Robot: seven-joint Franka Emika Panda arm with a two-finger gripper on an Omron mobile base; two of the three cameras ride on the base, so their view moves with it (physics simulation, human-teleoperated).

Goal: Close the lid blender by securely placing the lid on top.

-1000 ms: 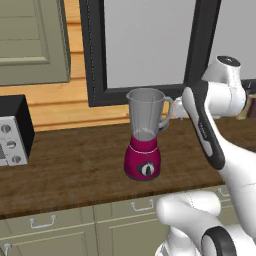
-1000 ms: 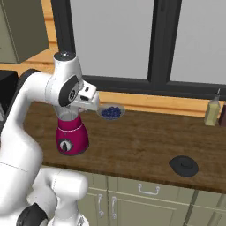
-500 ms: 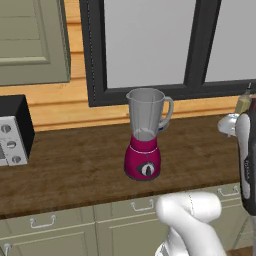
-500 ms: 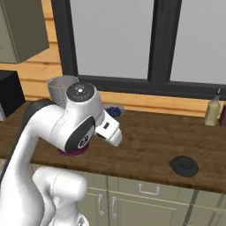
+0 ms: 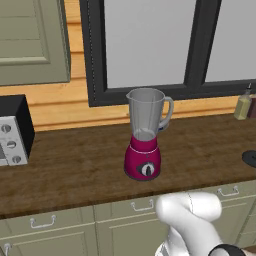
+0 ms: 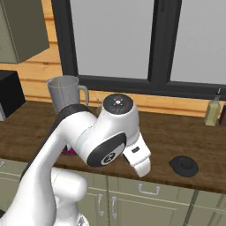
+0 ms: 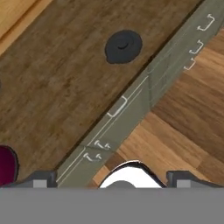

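The blender (image 5: 144,136) stands mid-counter, a magenta base with a dial under a clear, uncovered jar; in the right base view its jar (image 6: 64,90) peeks from behind my arm. The lid (image 6: 183,166), a dark round cap, lies flat on the counter near the front edge, well to the right of the blender; it also shows as lid (image 5: 250,158) and lid (image 7: 124,45). My gripper (image 7: 113,180) is open and empty, looking down over the counter edge, with the lid ahead of it. My hand (image 6: 137,158) hangs left of the lid.
A black-and-white microwave-like box (image 5: 12,131) sits at the counter's left end. A yellowish bottle (image 6: 212,111) stands by the back wall on the right. Cabinet drawers with handles (image 7: 117,106) run below the counter edge, with wood floor beneath.
My arm has swung away from beside the blender jar, rightward and down toward the counter's front edge, leaving the left base view. The blender and lid have not moved.
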